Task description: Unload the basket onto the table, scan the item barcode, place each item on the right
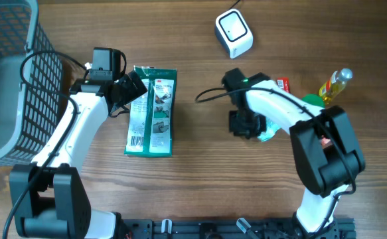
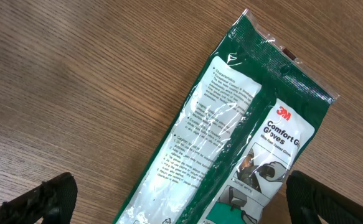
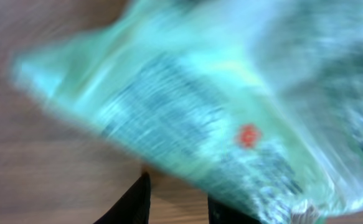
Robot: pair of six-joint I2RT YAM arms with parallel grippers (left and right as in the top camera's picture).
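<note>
A green 3M gloves package (image 1: 151, 111) lies flat on the wooden table, its barcode (image 1: 135, 141) at the near end. My left gripper (image 1: 132, 89) hovers open over the far end of that package (image 2: 231, 143), one finger (image 2: 44, 199) on each side of it, not touching it. My right gripper (image 1: 246, 124) is at the table's middle, over a pale green packet (image 1: 269, 135). In the right wrist view the pale green packet (image 3: 187, 106) is a blur partly covering one finger of my right gripper, so any hold is unclear. A white scanner (image 1: 233, 33) stands at the back.
A grey wire basket (image 1: 7, 79) takes up the far left. To the right lie a yellow oil bottle (image 1: 334, 84), a small red item (image 1: 283, 84) and a green item (image 1: 312, 101). A black cable (image 1: 210, 96) runs by the right arm.
</note>
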